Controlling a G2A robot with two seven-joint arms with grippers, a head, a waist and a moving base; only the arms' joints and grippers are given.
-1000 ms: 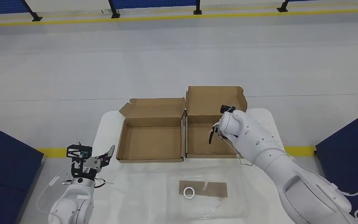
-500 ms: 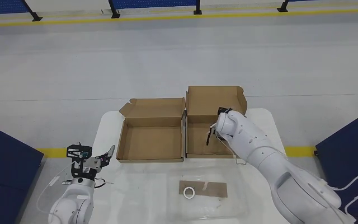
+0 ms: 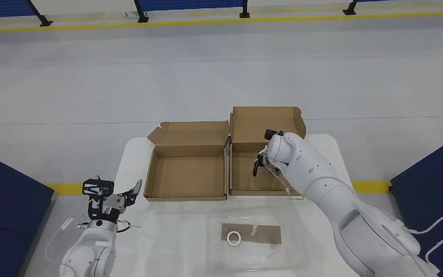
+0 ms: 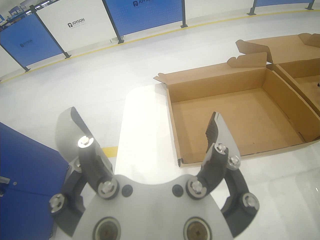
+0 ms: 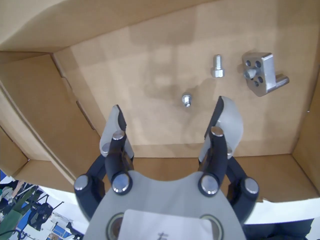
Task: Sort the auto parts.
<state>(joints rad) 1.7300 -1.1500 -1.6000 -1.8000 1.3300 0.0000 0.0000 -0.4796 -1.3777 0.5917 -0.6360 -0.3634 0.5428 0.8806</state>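
We record a white tabletop [image 4: 140, 136] beneath the left gripper [image 4: 143, 113]. Far ahead of that gripper, blue and white partition panels [image 4: 142, 1] stand on black posts [image 4: 107, 8], with a yellow floor line [image 4: 150, 34] running along their feet across the pale floor [image 4: 125, 61]. Just beside the gripper, off the tabletop edge, stands a dark blue panel [image 4: 27, 156].

Bolt [image 5: 219, 66], maybe small bolt [image 5: 186, 100], bracket [image 5: 262, 74] in box [image 5: 140, 51].

Bare box floor [image 5: 125, 63] between side wall [image 5: 30, 88] and bolt [image 5: 186, 100].
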